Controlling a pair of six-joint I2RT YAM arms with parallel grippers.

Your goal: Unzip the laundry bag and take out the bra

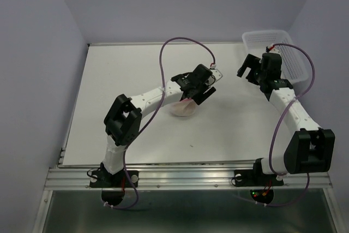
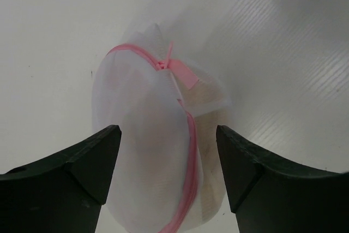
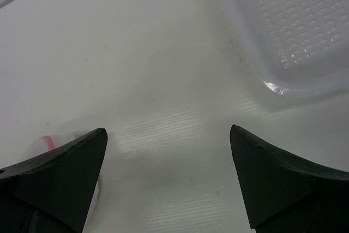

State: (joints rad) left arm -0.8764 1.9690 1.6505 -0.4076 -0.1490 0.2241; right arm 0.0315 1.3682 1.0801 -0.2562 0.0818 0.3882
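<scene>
Pale lilac walls close in on one white matte table [image 1: 136, 69] that carries two arms, one pouch and one basket.

Left claw [image 2: 168, 132]: its two dark fingers are spread wide, one on each side of the small round white mesh laundry bag [image 2: 142, 135]. The jaws are released rather than clenched, and I cannot tell whether the pads touch the mesh. The bag lies on the table near its middle, under that claw. Its long axis runs along the reach of the fingers, from the wrist camera's near edge toward the far one. One pink zipper [image 2: 191, 151] follows that axis and looks shut. Its single pink pull tab [image 2: 182, 72] sits at the far end, pointing back and to the right. A faint tan tint through the right half of the mesh may be the bra [image 2: 210, 99], though I cannot make out its shape.

Right claw [image 3: 168, 130]: its jaws are wide open with nothing between them, and it hangs over bare table well apart from the bag. Just beyond it, at the far right corner, sits one clear-white rectangular lattice plastic basket [image 3: 294, 31].
</scene>
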